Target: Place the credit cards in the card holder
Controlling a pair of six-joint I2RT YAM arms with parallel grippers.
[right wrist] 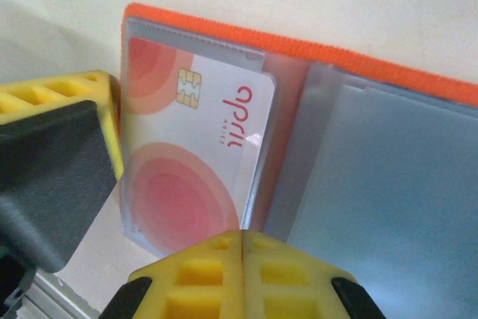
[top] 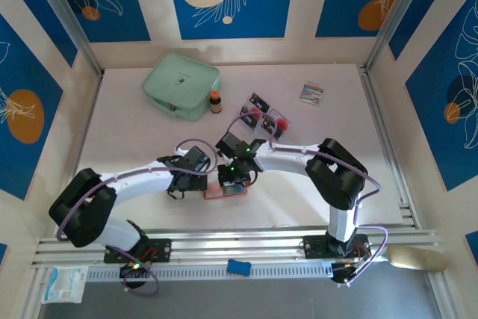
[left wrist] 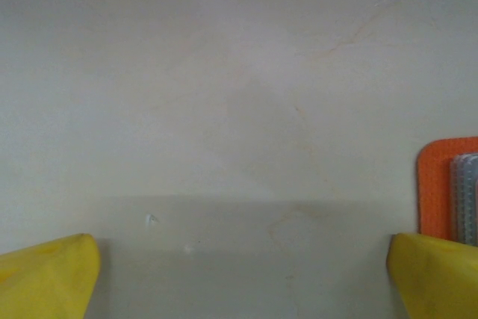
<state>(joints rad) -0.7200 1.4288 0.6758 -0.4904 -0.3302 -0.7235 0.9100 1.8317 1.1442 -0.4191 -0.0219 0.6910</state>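
Note:
The orange-red card holder (top: 213,193) lies open on the table near the front, its clear grey sleeves up (right wrist: 388,184). A pale credit card (right wrist: 198,147) with red rounds and a chip sits inside its left sleeve. My right gripper (right wrist: 243,259) is shut, fingertips pressed together over the holder's near edge, beside that card. My left gripper (left wrist: 243,274) is open just left of the holder (left wrist: 441,184), with bare table between its yellow fingers; one finger (right wrist: 56,155) shows next to the holder. Three black credit cards (top: 258,102) with red marks lie behind the arms.
A mint-green zip pouch (top: 181,84) lies at the back left, with a small brown bottle (top: 215,102) beside it. A multicoloured packet (top: 311,93) is at the back right. A blue object (top: 239,266) rests on the front rail, and both arms meet near the table's front middle.

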